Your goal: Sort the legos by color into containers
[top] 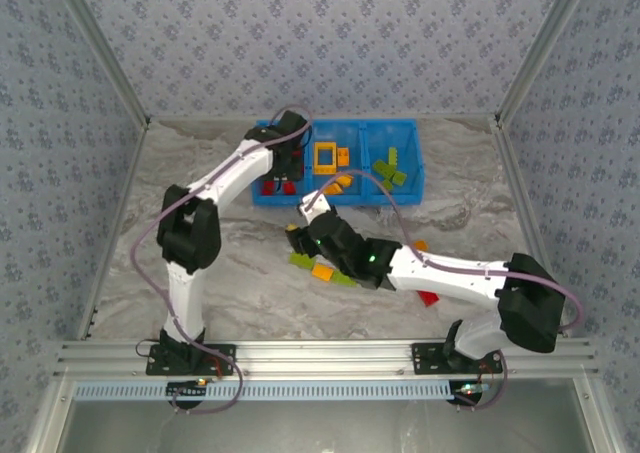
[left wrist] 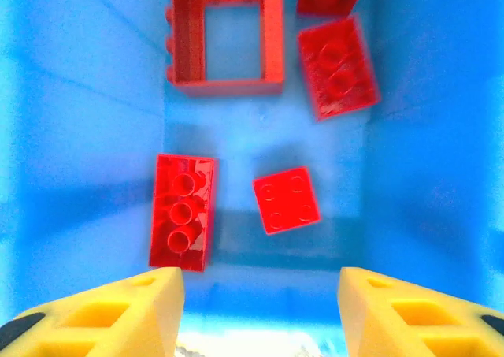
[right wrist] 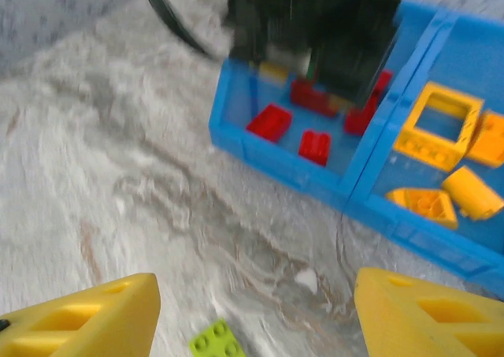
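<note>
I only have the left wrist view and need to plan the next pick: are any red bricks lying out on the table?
Observer: Yes, one red brick lies on the table, partly under the right arm.
Operator: Where is the right gripper?
Observer: The right gripper is open and empty, over the table just in front of the tray.
Operator: Are the other compartments mixed?
Observer: No. The middle one holds orange bricks, the right one green bricks.

Marbled table (top: 455, 208), blue tray (top: 388, 126), loose bricks (top: 322, 271)
</note>
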You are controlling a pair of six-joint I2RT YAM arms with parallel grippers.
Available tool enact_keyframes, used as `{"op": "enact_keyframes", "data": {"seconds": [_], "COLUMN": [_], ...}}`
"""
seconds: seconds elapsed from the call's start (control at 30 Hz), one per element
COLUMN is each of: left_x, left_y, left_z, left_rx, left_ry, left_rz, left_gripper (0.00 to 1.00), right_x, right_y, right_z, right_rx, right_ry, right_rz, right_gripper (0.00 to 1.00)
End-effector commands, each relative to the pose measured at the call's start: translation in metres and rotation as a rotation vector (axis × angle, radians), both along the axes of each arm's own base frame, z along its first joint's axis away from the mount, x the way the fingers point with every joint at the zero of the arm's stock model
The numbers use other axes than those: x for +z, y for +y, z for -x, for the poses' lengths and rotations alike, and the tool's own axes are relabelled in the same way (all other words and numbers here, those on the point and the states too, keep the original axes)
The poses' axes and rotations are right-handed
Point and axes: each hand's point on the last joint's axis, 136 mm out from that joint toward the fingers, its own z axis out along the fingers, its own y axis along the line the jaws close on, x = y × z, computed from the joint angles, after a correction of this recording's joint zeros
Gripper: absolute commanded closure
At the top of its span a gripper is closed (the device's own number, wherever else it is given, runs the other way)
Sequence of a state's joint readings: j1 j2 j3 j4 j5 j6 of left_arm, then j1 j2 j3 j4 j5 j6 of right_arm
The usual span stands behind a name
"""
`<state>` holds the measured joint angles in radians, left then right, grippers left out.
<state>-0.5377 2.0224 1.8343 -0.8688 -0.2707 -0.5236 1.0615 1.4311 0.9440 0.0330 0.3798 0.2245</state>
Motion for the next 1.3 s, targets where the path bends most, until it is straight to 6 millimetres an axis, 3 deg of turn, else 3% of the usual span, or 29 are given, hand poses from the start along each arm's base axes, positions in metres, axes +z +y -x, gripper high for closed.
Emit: {"op": "enact_keyframes", "data": {"seconds": [0.0, 0.2, 0.27, 0.37, 0.57, 0.73, 0.93, 1.13, 1.27], "left_x": [0.079, 0.122, 0.124, 0.123, 0.11, 0.097, 0.094, 0.097, 0.103], "left_y": [0.019, 0.051, 0.06, 0.057, 0.071, 0.082, 0.087, 0.081, 0.075], "left_z": [0.037, 0.139, 0.173, 0.215, 0.272, 0.291, 0.297, 0.293, 0.288], "left_rx": [0.047, 0.06, 0.037, -0.054, -0.113, -0.092, -0.083, -0.09, -0.104], "left_ry": [-0.134, -0.196, -0.192, -0.189, -0.226, -0.218, -0.223, -0.229, -0.231], "left_rz": [0.071, 0.305, 0.386, 0.536, 0.703, 0.732, 0.742, 0.763, 0.778], "left_gripper": [0.44, 0.4, 0.38, 0.38, 0.38, 0.38, 0.39, 0.4, 0.4], "right_x": [-0.06, -0.105, -0.122, -0.139, -0.154, -0.167, -0.175, -0.17, -0.146], "right_y": [-0.004, -0.004, -0.002, 0.002, 0.009, 0.014, 0.014, 0.02, 0.022], "right_z": [0.031, 0.039, 0.037, 0.035, 0.021, 0.018, 0.013, 0.011, 0.005], "right_rx": [0.229, 0.393, 0.413, 0.431, 0.407, 0.404, 0.374, 0.362, 0.331], "right_ry": [0.213, 0.346, 0.394, 0.421, 0.427, 0.452, 0.446, 0.431, 0.383], "right_rz": [0.174, 0.338, 0.411, 0.486, 0.56, 0.612, 0.696, 0.675, 0.63], "right_gripper": [0.29, 0.27, 0.27, 0.27, 0.27, 0.36, 0.44, 0.62, 0.73]}}
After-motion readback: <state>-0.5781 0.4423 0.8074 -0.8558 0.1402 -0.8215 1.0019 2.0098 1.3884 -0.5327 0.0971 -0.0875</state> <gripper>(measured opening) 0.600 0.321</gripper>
